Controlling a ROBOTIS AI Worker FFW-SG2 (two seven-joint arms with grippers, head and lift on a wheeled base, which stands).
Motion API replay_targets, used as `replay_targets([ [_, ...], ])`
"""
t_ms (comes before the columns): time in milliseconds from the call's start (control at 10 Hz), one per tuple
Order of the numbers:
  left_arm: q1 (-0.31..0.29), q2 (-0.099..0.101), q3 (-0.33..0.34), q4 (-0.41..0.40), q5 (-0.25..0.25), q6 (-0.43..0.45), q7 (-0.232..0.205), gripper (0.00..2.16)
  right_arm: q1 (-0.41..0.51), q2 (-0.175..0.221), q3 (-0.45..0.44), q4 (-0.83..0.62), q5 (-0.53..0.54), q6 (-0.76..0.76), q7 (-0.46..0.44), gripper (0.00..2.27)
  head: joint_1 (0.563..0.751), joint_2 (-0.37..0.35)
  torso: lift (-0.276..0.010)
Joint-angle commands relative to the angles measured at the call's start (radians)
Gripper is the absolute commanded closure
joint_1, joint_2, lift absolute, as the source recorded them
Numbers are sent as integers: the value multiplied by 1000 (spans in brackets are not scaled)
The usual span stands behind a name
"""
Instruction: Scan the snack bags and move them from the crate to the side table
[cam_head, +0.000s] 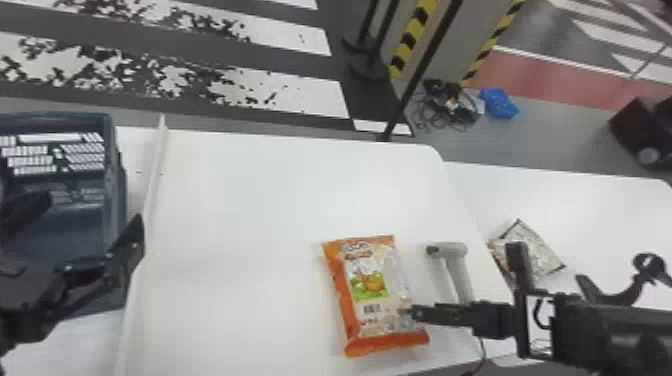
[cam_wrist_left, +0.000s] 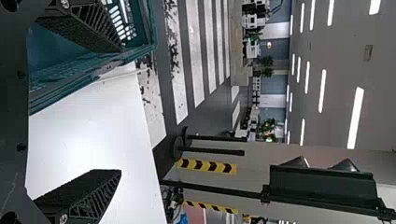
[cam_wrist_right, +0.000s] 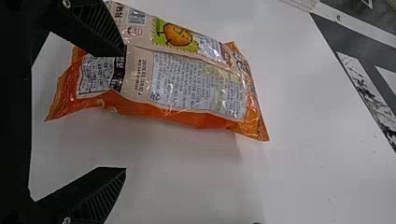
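Nothing legible — print (cam_wrist_right: 180, 84) on orange snack bag (cam_head: 375, 296) too small.

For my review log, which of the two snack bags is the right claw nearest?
The orange bag, on the table left of the scanner, with the right claw at its edge. The other bag lies on the side table.

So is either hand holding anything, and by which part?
No, nothing is held: the left hand and right hand are both open, the right one at the orange bag.

Left and right jaws apart
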Motion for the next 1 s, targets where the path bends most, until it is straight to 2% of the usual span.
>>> replay_targets([
  [0,-4,-2,-10,3,0,3,0,70,-28,3,37,39,2,-17,22,49,695,-350,-87],
  [200,-16,-2,-16,12,-2,18,0,70,-64,3,66,70,-13,-20,73,60,695,-350,-87],
  [300,-26,-2,-17,10,0,31,0,70,-81,0,80,82,-6,-38,110,458,695,-350,-87],
  [400,-29,-2,-17,6,0,31,0,70,-89,-3,95,85,7,-35,120,1571,695,-338,-87],
  [500,-35,-1,-17,9,0,34,0,70,-95,-3,103,102,13,-51,143,2240,695,-332,-87],
  [600,-44,-2,-19,17,2,34,0,70,-92,-2,111,104,27,-112,156,2240,695,-325,-87],
  [900,-62,-1,-20,36,9,37,0,70,-77,3,84,102,16,-143,142,2240,695,-319,-87],
])
